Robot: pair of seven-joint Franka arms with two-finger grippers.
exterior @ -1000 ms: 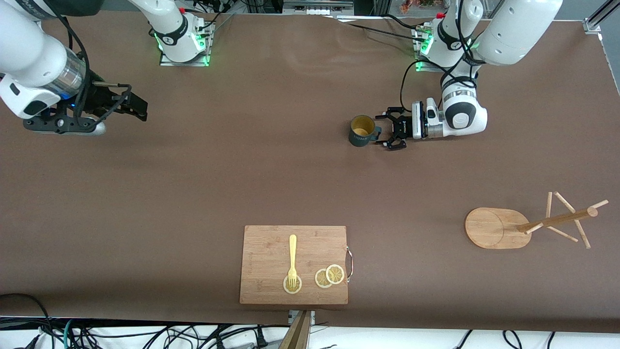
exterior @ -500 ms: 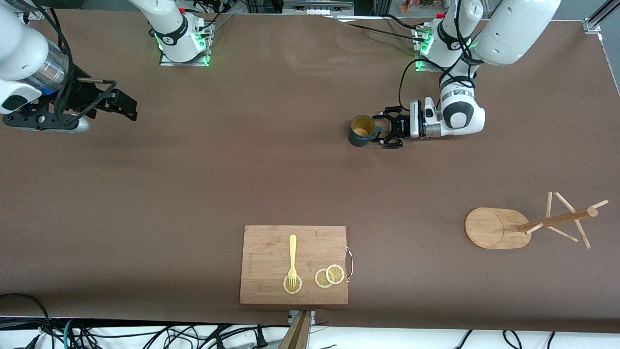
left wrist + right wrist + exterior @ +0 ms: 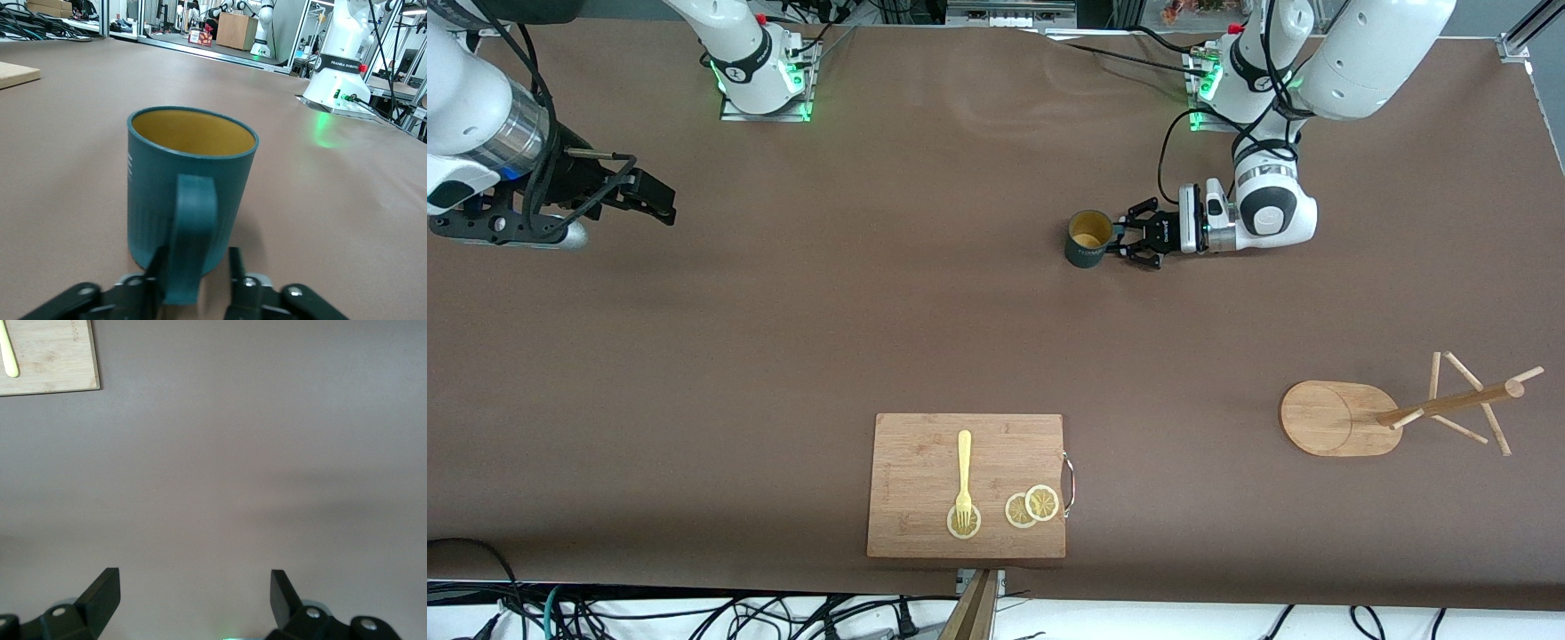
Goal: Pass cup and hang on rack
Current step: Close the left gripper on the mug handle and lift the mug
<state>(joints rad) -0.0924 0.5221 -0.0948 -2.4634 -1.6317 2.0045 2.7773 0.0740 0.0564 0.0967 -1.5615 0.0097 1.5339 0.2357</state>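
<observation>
- We see the cup upright on the table, with the left gripper low at its handle.
- We see the right gripper over bare table at the right arm's end.
- The rack stands nearer the camera than the cup.
- A cutting board carries a fork and lemon slices.

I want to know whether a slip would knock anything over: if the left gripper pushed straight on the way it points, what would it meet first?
The teal mug: the left gripper already straddles its handle, so the mug's wall comes first.
</observation>
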